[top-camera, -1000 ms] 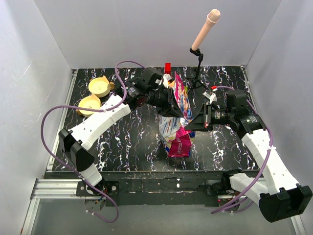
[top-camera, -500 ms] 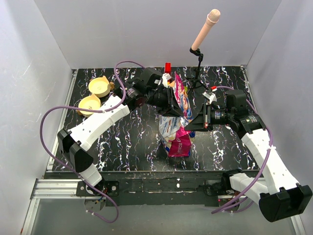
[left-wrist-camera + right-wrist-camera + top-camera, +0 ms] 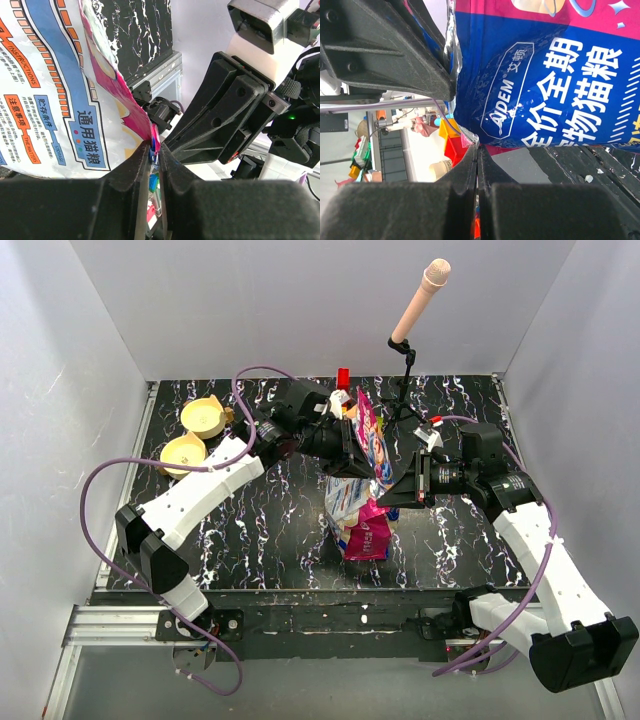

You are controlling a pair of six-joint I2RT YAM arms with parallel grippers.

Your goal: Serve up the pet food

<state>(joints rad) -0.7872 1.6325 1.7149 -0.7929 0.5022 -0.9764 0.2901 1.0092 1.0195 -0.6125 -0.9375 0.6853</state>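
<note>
The pet food bag [image 3: 362, 480], glossy white, blue and magenta, stands upright at the middle of the black marbled table. My left gripper [image 3: 352, 445] is shut on the bag's top edge from the left; its jaws pinch the magenta rim [image 3: 155, 145] in the left wrist view. My right gripper [image 3: 392, 485] is shut on the opposite top edge from the right; in the right wrist view the blue face of the bag [image 3: 545, 75] fills the frame above its closed jaws [image 3: 478, 150]. No kibble shows. Two tan bowls [image 3: 203, 417] [image 3: 183, 453] sit at the far left.
A microphone on a black stand [image 3: 408, 330] rises at the back centre. A red block [image 3: 343, 377] stands behind the bag. White walls close in the left, back and right. The table's front edge [image 3: 320, 592] runs by the arm bases.
My left arm has shifted very slightly; both grippers keep their hold on the bag's top, and the bag stands as before.
</note>
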